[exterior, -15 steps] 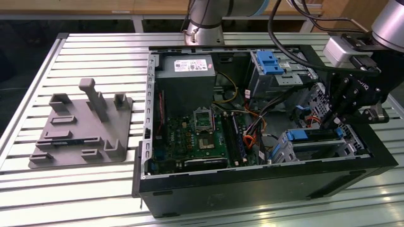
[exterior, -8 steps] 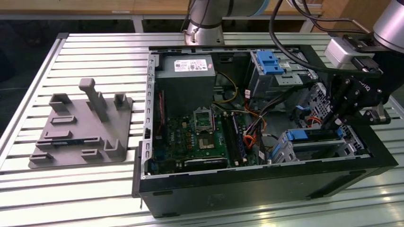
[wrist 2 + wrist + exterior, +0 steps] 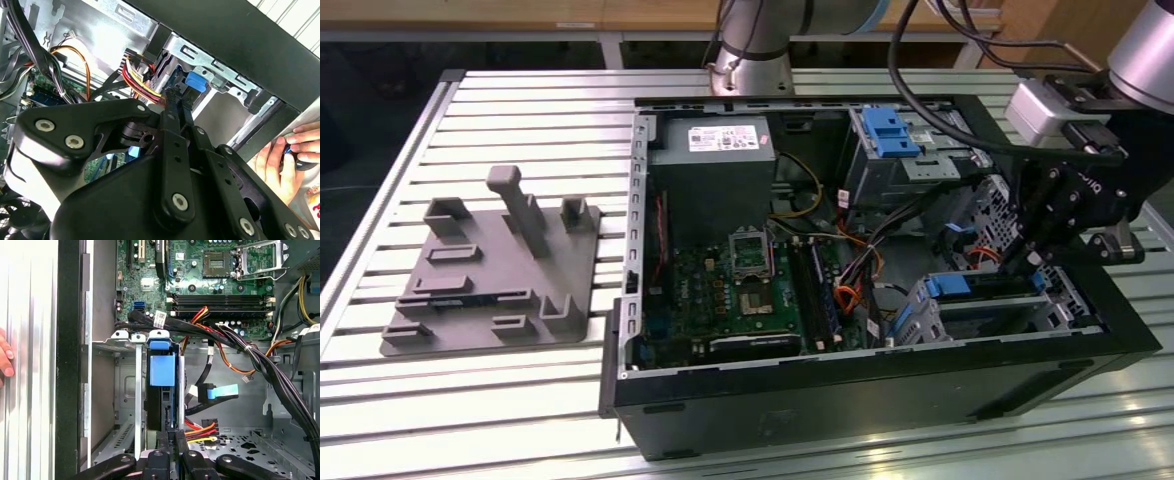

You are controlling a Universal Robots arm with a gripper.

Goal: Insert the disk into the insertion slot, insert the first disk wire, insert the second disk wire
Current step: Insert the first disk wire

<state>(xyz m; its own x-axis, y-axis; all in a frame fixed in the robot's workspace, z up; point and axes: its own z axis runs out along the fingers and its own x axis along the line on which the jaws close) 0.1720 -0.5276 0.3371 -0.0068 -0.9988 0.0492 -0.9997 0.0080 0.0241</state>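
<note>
We see the disk [image 3: 162,371] seated in the insertion slot [image 3: 125,385], just ahead of the gripper [image 3: 168,437], its jaws together.

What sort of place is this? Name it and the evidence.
Probably a robotics lab bench: an open computer case on a slatted metal table, a robot arm reaching into it, a grey fixture plate beside it.

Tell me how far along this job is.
Done: the disk sits in the insertion slot. In hand: the gripper, shut, is at the red-and-yellow wire by the disk's end. Left: the blue-tabbed wire hangs apart from the disk.
</note>
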